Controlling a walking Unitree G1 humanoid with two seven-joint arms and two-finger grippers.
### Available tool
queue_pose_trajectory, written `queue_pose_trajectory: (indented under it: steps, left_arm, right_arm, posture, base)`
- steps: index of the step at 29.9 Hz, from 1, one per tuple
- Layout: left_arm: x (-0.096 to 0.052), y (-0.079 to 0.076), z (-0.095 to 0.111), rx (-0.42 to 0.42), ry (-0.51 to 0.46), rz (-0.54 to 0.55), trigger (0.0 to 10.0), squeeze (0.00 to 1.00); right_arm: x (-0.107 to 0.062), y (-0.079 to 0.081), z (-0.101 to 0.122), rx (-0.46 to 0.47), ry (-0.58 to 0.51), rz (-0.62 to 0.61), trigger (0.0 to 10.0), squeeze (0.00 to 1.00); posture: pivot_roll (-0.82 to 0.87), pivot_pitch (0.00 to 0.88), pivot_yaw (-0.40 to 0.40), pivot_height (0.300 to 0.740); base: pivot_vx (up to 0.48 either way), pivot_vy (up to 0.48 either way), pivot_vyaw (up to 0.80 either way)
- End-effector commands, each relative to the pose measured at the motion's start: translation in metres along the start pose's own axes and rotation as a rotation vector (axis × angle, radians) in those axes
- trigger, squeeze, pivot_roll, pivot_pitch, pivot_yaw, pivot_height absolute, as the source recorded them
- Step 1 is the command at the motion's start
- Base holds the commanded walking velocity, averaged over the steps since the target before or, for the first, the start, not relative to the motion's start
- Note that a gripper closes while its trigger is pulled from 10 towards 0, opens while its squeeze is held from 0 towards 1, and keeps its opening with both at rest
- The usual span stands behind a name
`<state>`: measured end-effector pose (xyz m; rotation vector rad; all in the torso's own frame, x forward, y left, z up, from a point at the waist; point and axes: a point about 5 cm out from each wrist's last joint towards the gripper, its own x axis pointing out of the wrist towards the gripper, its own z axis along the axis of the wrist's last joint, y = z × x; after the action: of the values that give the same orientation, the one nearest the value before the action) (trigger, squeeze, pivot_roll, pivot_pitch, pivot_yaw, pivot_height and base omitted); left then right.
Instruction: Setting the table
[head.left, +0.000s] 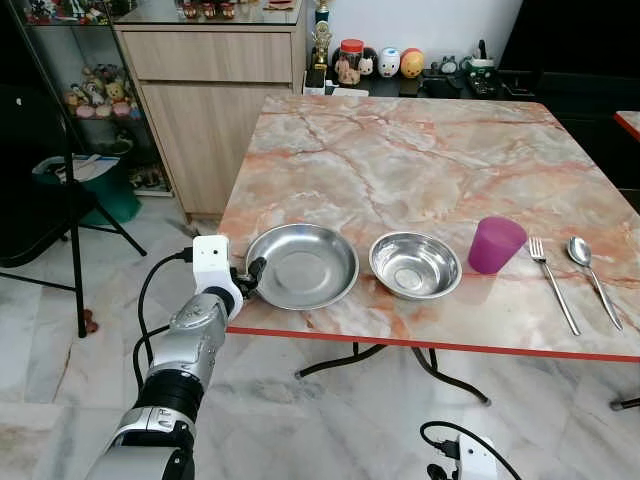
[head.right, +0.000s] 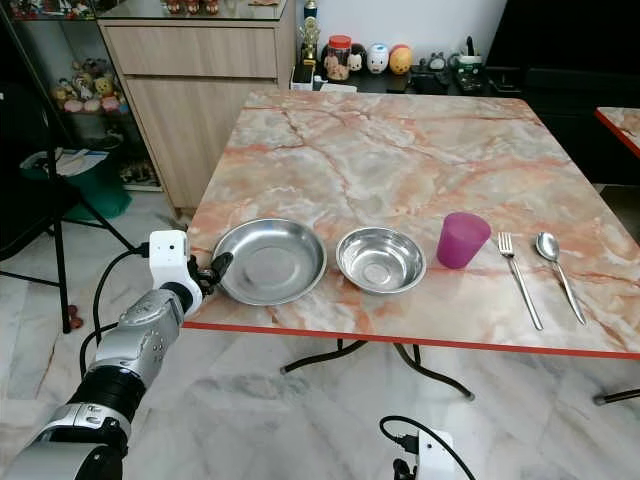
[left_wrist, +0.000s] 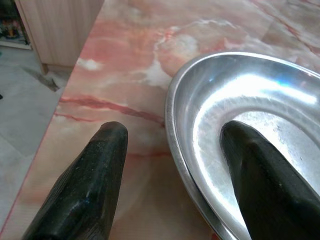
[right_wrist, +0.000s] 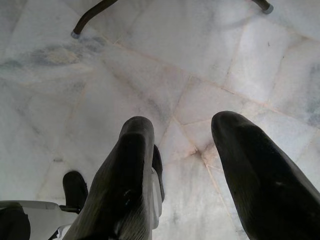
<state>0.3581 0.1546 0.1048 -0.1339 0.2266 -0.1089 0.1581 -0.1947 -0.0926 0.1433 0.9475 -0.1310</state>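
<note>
Fingers (left_wrist: 95, 185) of my left end effector (left_wrist: 172, 150) sit apart astride the near-left rim of the steel plate (head.left: 303, 264) on the counter (head.left: 420, 150). Rightward lie bowl (head.left: 415, 264), purple cup (head.left: 495, 244), fork (head.left: 553, 283), spoon (head.left: 592, 268). My right end effector (right_wrist: 192, 165) hangs open over the floor (right_wrist: 150, 65).

The scene is evenly and brightly lit, and both eye views are rendered sharp. Soft sheen is seen on the table (head.left: 420, 150), and pale highlights are carried by the plate (head.left: 302, 265) and bowl (head.left: 415, 264). A faint shadow is cast beside the cup (head.left: 495, 244). The far right corner is left dark. In the wrist views, strong glare is shown inside the plate, and the near fingers (left_wrist: 85, 190) are blurred
</note>
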Motion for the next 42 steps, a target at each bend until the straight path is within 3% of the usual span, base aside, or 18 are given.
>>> queue_pose_trajectory:
  steps: [1, 26, 27, 28, 29, 30, 31, 32, 42]
  left_arm:
    - [0.003, -0.005, 0.005, 0.017, 0.002, -0.018, 10.0, 0.0]
    - [0.004, -0.004, -0.004, 0.039, 0.068, 0.008, 10.0, 0.0]
    - [0.004, -0.004, -0.004, 0.045, 0.071, 0.008, 9.2, 0.0]
    - [0.004, -0.004, -0.004, 0.048, 0.072, 0.007, 9.2, 0.0]
    - [0.004, -0.004, -0.004, 0.053, 0.075, 0.008, 3.4, 0.0]
    - [0.004, -0.004, -0.004, 0.053, 0.075, 0.008, 3.4, 0.0]
    - [0.004, -0.004, -0.004, 0.054, 0.076, 0.009, 1.4, 0.0]
    - [0.004, -0.004, -0.004, 0.054, 0.077, 0.009, 0.1, 0.0]
    - [0.004, -0.005, -0.005, 0.061, 0.085, 0.006, 0.0, 0.0]
  right_arm:
    - [0.0, 0.0, -0.001, -0.007, 0.002, 0.0, 10.0, 0.0]
    - [0.001, 0.007, 0.001, -0.014, 0.014, 0.009, 10.0, 0.0]
    - [0.001, 0.007, 0.0, -0.015, 0.015, 0.009, 10.0, 0.0]
    - [0.001, 0.007, 0.0, -0.015, 0.015, 0.009, 10.0, 0.0]
    - [0.002, 0.008, 0.0, -0.016, 0.017, 0.01, 10.0, 0.0]
    - [0.002, 0.008, 0.0, -0.016, 0.017, 0.01, 10.0, 0.0]
    - [0.002, 0.008, 0.0, -0.017, 0.017, 0.011, 10.0, 0.0]
    - [0.002, 0.009, 0.0, -0.017, 0.018, 0.011, 10.0, 0.0]
    - [0.003, 0.026, -0.002, -0.017, 0.025, 0.02, 10.0, 0.0]
  posture:
    - [0.04, 0.0, -0.01, 0.74]
    - [0.04, 0.0, -0.005, 0.74]
    - [0.04, 0.0, -0.005, 0.74]
    - [0.04, 0.0, -0.004, 0.74]
    - [0.04, 0.0, -0.004, 0.74]
    - [0.04, 0.0, -0.004, 0.74]
    - [0.04, 0.0, -0.004, 0.74]
    - [0.04, 0.0, -0.004, 0.74]
    - [0.05, 0.0, -0.005, 0.74]
  base:
    - [0.0, 0.0, 0.0]
    - [0.0, 0.0, 0.0]
    - [0.0, 0.0, 0.0]
    - [0.0, 0.0, 0.0]
    - [0.0, 0.0, 0.0]
    - [0.0, 0.0, 0.0]
    - [0.0, 0.0, 0.0]
    - [0.0, 0.0, 0.0]
    - [0.0, 0.0, 0.0]
